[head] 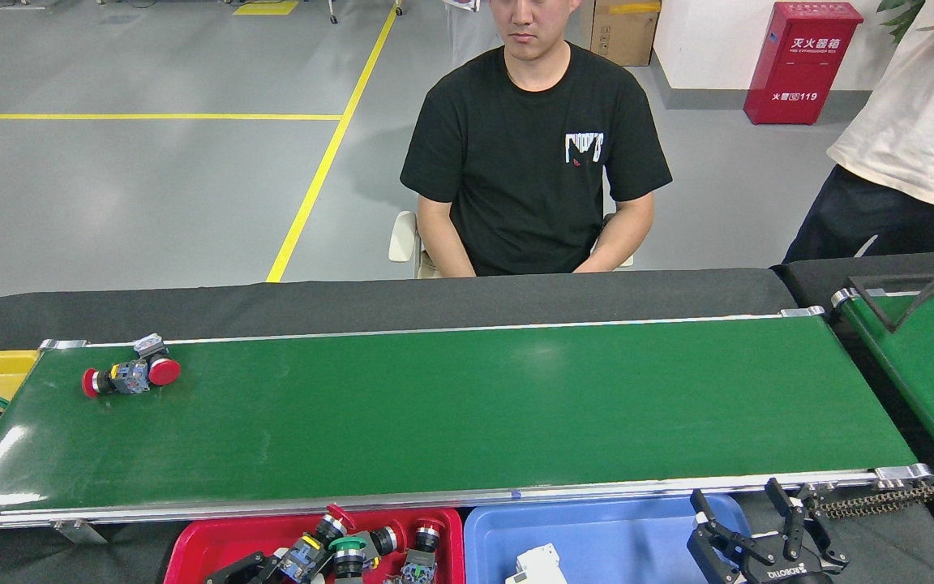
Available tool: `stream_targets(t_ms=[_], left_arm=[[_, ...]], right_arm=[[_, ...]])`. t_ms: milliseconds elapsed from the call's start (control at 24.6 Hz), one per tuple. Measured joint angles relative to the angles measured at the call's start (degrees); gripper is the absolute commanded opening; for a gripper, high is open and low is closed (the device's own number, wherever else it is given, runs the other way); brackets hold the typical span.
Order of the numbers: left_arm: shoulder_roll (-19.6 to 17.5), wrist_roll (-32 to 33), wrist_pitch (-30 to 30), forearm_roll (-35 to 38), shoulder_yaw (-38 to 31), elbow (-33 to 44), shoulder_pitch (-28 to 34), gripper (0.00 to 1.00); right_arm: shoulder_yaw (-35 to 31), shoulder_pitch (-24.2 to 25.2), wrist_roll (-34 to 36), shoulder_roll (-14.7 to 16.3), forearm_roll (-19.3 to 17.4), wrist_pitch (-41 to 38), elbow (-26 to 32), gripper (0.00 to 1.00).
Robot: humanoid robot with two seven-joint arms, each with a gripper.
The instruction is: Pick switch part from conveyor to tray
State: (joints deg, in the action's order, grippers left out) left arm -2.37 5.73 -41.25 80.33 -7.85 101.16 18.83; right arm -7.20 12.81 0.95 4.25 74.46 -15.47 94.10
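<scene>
Switch parts sit bunched at the near edge of the view, over the red tray, with the left gripper touching them, its dark fingers only partly in view, so I cannot tell whether it grips or has let go; this looks like the drop-off step. The right gripper stands open beside the blue tray, holding nothing. Farther off, on the conveyor near its left end, two red-capped switch parts lie well apart from both grippers, so the next move calls for a release and a reach back there.
</scene>
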Motion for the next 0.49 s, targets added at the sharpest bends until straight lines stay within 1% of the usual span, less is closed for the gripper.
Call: stream_targets(t_ms=[203, 487], left_arm=[[0.0, -0.1, -0.7, 0.0, -3.9, 0.0, 0.8, 1.00], [0.0, -4.8, -2.2, 0.2, -11.2, 0.0, 4.3, 0.98]], right_arm=[[0.0, 0.3, 0.0, 0.0, 0.0, 0.0, 0.0, 1.00], [0.0, 0.7, 0.0, 0.0, 0.0, 0.0, 0.0, 1.00]])
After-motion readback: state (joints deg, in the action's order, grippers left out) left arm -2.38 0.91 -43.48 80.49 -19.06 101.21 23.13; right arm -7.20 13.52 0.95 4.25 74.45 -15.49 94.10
